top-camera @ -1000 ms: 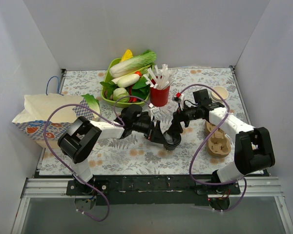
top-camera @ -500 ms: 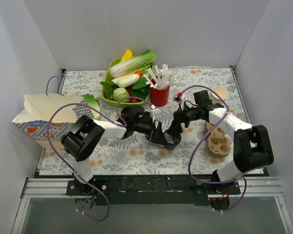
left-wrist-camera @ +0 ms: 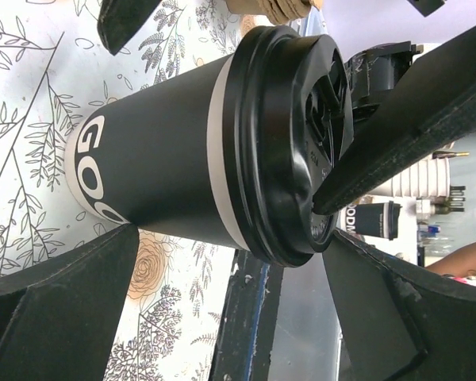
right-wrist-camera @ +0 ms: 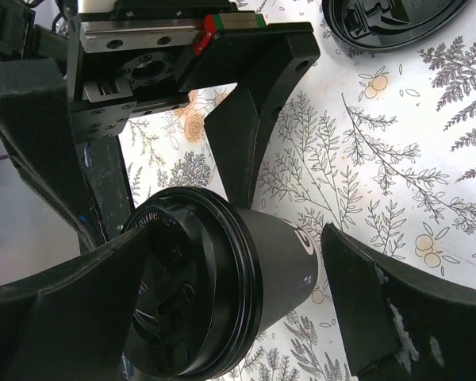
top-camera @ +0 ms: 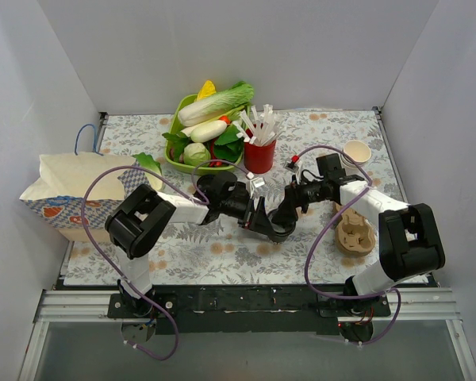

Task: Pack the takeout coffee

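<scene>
Lab test booth: white walls enclose a patterned table.

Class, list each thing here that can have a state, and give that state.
takeout coffee: upright, lid on.
left hand: open, not gripping.
right hand: open, not gripping.
loose black lid: off any cup, lying flat.
straw holder: upright, holding straws.
lidless cup: upright, uncovered.

Both arms reach inward to mid-table; the left gripper and right gripper flank the takeout coffee, black lid upward; a red straw holder stands farther back; a cardboard carrier lies right; a paper bag lies left.
</scene>
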`<act>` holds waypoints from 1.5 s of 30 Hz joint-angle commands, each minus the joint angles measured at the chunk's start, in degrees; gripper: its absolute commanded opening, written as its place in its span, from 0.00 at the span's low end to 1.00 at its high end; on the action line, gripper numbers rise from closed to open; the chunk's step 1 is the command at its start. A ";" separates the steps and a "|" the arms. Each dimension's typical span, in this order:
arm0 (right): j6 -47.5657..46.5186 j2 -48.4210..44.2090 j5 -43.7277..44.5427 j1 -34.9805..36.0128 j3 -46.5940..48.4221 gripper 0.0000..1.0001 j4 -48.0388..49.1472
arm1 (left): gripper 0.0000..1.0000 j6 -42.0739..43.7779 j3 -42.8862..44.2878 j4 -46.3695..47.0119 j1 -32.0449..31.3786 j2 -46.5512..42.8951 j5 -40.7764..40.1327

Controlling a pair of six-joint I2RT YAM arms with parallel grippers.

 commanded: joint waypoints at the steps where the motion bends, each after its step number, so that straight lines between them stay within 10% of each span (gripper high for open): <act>1: 1.12 -0.38 0.44 -0.58 -2.40 0.96 2.14 | 0.98 -1.51 0.52 -3.01 0.08 2.83 -3.96; 25: 12.99 3.04 -4.48 -5.41 -8.30 0.95 10.49 | 0.93 5.17 7.55 -24.47 0.17 12.15 -20.31; 45: 3.33 2.87 1.40 -7.61 9.36 0.98 0.47 | 0.98 17.56 12.21 -22.86 2.54 -8.67 2.80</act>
